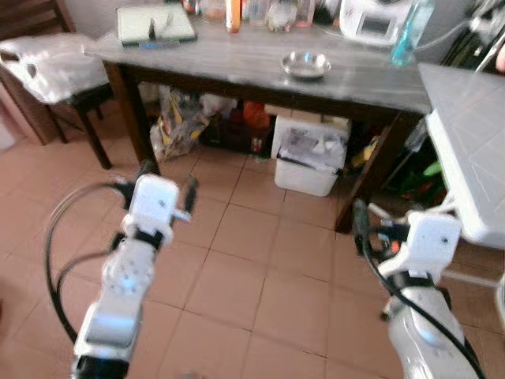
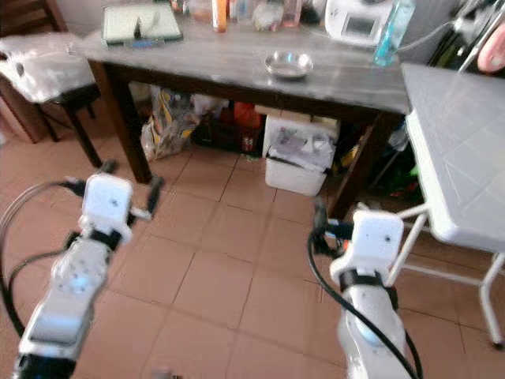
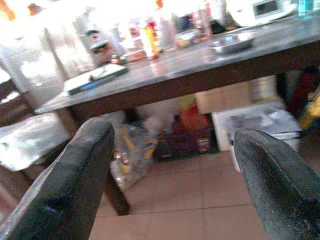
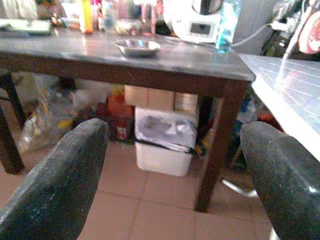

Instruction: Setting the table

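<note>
Both arms reach forward over the floor tiles, left end effector (image 1: pixel 167 178) and right end effector (image 4: pixel 175 165) spread wide with nothing in them, bench (image 1: pixel 237 67) at 12 o'clock carrying a steel bowl (image 1: pixel 306 65).

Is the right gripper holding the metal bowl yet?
No, the right gripper is open and empty, and the bowl sits on the table.

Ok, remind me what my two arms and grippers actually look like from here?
Both arms are silver-white with boxy white wrist housings. The left gripper and right gripper each carry two long black fingers, matte and rough-textured, rounded at the tips. A black cable loops beside the left arm; another runs along the right. Orange marks show by the right wrist.
</note>
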Available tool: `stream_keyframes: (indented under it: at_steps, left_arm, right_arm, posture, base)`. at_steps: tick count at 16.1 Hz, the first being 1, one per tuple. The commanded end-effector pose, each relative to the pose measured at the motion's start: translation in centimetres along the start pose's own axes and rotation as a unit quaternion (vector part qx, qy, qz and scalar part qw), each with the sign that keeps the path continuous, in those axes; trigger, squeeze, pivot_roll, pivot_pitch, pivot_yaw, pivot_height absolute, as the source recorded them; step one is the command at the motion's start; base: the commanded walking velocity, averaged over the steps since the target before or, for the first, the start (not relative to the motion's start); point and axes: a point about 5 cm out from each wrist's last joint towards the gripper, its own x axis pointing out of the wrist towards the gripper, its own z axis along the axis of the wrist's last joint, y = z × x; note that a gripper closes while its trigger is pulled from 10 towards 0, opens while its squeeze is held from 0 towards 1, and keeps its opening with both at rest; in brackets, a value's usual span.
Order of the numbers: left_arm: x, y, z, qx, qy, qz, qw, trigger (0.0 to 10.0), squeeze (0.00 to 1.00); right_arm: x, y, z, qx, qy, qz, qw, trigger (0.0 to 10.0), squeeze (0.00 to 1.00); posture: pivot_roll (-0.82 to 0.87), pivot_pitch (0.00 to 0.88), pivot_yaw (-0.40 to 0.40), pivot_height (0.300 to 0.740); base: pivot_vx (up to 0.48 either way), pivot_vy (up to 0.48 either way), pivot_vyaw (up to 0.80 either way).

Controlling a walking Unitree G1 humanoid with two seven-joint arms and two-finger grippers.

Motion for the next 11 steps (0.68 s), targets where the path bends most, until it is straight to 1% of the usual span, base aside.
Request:
stream_keyframes:
  at_steps: [1,3,11]
  left_arm:
    - [-0.1,0.4,0.0,0.000,0.002,0.003,1.000,10.0,0.00]
    - [0.0,0.4,-0.1,-0.001,0.003,0.001,1.000,10.0,0.00]
    - [0.7,-0.7,0.4,-0.010,-0.007,-0.018,1.000,10.0,0.00]
  right_arm:
    - [-0.1,-0.2,0.1,-0.001,0.000,-0.004,1.000,10.0,0.00]
    - [-0.1,-0.2,0.1,-0.001,0.000,-0.005,1.000,10.0,0.00]
    - [-0.1,-0.6,0.8,-0.007,-0.017,-0.023,1.000,10.0,0.00]
  posture:
    - [0.15,0.149,-0.062,0.740]
    - [0.15,0.149,-0.060,0.740]
    - [0.13,0.147,-0.047,0.740]
  base:
    - [0.000,-0.480,0.00]
    - [0.000,-0.480,0.00]
    - [0.000,-0.480,0.00]
